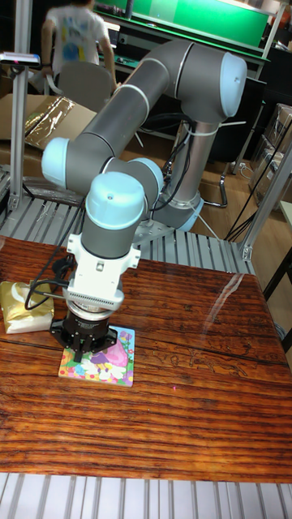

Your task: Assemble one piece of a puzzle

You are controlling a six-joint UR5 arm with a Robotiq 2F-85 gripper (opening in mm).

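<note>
A colourful square puzzle board (pixel 109 363) lies flat on the wooden table (pixel 186 405), left of centre. My gripper (pixel 83 349) hangs straight down over the board's left part, its black fingers reaching the board's surface. The wrist and gripper body hide the fingertips, so whether a puzzle piece sits between them cannot be made out. No loose piece shows on the table.
A gold and white packet (pixel 23 306) lies at the table's left edge, close beside the gripper, with a black cable (pixel 45 284) looping over it. Metal rails run behind and in front of the table. A person stands far behind.
</note>
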